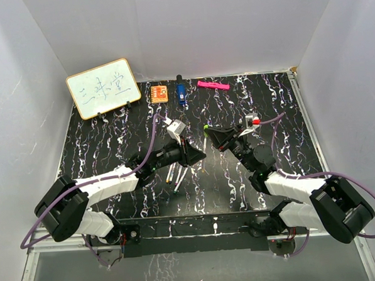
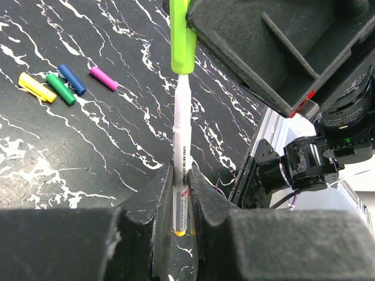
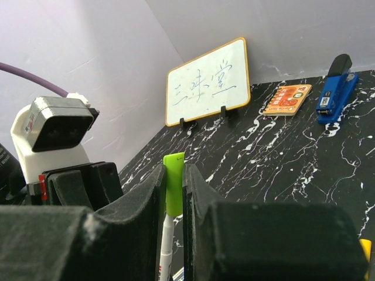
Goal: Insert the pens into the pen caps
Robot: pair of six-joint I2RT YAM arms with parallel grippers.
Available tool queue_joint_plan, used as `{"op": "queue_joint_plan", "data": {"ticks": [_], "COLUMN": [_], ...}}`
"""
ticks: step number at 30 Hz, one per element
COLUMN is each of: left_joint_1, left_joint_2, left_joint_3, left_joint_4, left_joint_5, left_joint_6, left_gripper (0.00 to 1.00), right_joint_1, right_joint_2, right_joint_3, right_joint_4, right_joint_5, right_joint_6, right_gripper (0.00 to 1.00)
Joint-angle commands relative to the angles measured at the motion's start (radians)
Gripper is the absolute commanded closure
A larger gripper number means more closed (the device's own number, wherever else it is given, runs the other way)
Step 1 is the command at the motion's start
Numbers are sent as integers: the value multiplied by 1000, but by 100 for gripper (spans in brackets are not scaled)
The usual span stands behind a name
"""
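Lime cap hangs over the middle of the desk in the top view, pinched in my right jaws. My left jaws face it almost nose to nose from the left. The held pen is thin but can be made out from up there. A few spare pens lie on the desk just below my left jaws. Left wrist view: left jaws are pressed onto the white barrel of the pen, low down near its tail, and the tip end runs straight up into the mouth of the lime cap. I'd call the insertion started. I can't tell if it's seated, since a lot of bare barrel shows. The loose caps lie side by side on the desk, well apart from the work: yellow cap, dark green cap, blue cap, magenta cap. Right wrist view: right jaws clamp the lime cap on its sides, with the white barrel dropping out below it. The whiteboard and stapler are far back, not in the way. To do it well, line pen and cap up on one axis and push short and straight along the barrel, no side load. My grip is far from the tip, so the likely failure is the barrel bowing or sliding back through my left jaws instead of seating.
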Motion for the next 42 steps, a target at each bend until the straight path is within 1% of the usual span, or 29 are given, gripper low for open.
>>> {"op": "queue_joint_plan", "data": {"ticks": [1, 15, 34, 42], "left_joint_1": [-4, -5, -4, -3], "left_joint_2": [-33, -12, 1, -10], "left_joint_3": [22, 28, 36, 33], "left_joint_4": [36, 53, 53, 76], "left_joint_5": [-4, -14, -5, -42], "left_joint_6": [13, 5, 3, 3], "left_gripper": [100, 100, 100, 100], "right_joint_1": [1, 1, 2, 4], "right_joint_2": [-1, 19, 44, 45], "right_joint_3": [-8, -8, -3, -13], "right_joint_4": [58, 92, 121, 119], "right_joint_5": [-2, -14, -22, -36], "right_joint_6": [9, 60, 82, 86], "right_gripper": [100, 100, 100, 100]}}
